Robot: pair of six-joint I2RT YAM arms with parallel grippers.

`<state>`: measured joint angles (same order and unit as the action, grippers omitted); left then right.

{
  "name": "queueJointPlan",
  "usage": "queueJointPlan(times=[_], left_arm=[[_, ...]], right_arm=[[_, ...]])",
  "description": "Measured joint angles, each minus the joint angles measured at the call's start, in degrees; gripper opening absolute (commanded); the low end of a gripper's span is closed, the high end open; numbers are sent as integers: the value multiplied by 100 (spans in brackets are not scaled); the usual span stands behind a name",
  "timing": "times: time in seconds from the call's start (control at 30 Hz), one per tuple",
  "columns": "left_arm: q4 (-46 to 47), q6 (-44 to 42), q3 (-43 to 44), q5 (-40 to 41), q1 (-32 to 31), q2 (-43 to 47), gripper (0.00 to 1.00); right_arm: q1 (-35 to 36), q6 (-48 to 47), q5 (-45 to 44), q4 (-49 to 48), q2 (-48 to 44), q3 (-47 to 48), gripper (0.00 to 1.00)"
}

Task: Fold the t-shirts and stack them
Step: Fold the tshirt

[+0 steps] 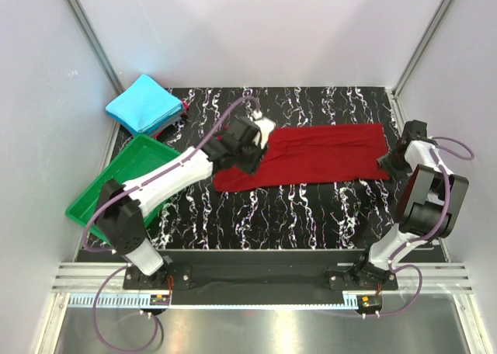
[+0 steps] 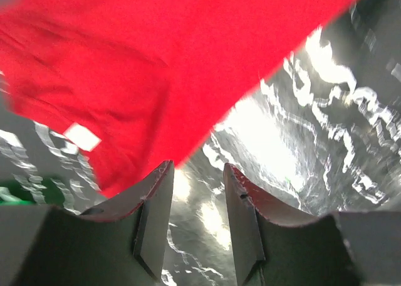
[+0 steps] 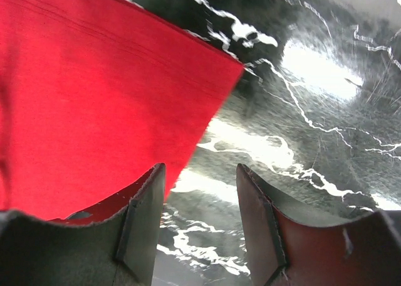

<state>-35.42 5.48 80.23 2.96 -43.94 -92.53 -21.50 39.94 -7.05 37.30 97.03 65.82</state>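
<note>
The dark red t-shirt (image 1: 311, 156) lies as a long flat strip across the middle of the black marbled table (image 1: 295, 214). It also fills the upper left of the left wrist view (image 2: 125, 66) and the left of the right wrist view (image 3: 88, 91). The cyan-blue t-shirt (image 1: 144, 103) lies folded into a flat square at the back left corner. My left gripper (image 1: 250, 154) is open and empty just off the red shirt's left end. My right gripper (image 1: 388, 161) is open and empty at the shirt's right end, beside its corner.
A green plastic tray (image 1: 124, 175) lies at the left, partly under my left arm. White walls close in the table at the back and sides. A small dark and pink object (image 1: 185, 105) peeks out beside the blue shirt.
</note>
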Motion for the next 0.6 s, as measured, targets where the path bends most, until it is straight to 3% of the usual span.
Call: queueJointPlan(times=[0.17,0.33,0.6], left_arm=[[118,282,-938,229,-157,-323,38],[162,605,-1034,673,37,-791,36],[249,815,-1073,1530,254,-1095,32]], right_arm=[[-63,-63,66,-468,24,-470,57],[-142,-247,63,-896,431,-422,51],[-254,-656,-129,-929,822,26,29]])
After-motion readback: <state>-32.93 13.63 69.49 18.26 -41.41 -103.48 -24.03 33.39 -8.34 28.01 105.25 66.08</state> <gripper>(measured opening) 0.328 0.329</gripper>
